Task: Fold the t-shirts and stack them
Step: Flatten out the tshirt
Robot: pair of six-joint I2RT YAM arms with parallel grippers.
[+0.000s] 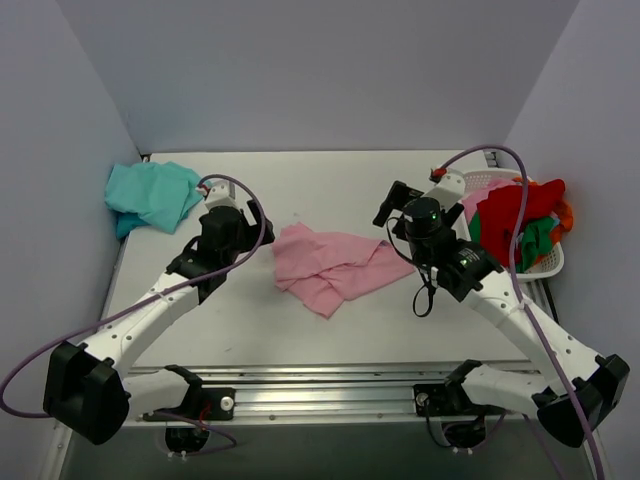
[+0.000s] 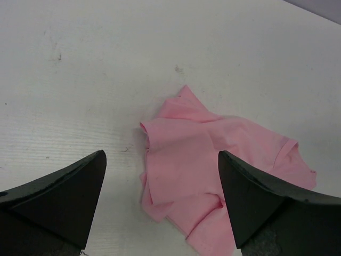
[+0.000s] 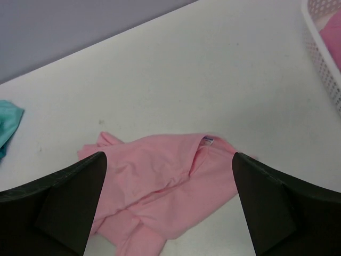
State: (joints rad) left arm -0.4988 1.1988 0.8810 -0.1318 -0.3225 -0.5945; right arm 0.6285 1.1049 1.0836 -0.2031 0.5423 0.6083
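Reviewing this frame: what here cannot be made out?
The pink t-shirt: bunched over itself in every view, so its lower layers are hidden; the left wrist view's bottom edge cuts it off.
The teal t-shirt: only a corner shows at the right wrist view's left edge.
The basket: lower contents buried under the red garment; cropped in the right wrist view.

Right wrist view: teal t-shirt [image 3: 7, 124] cut by left edge, basket [image 3: 321, 60] by right edge.
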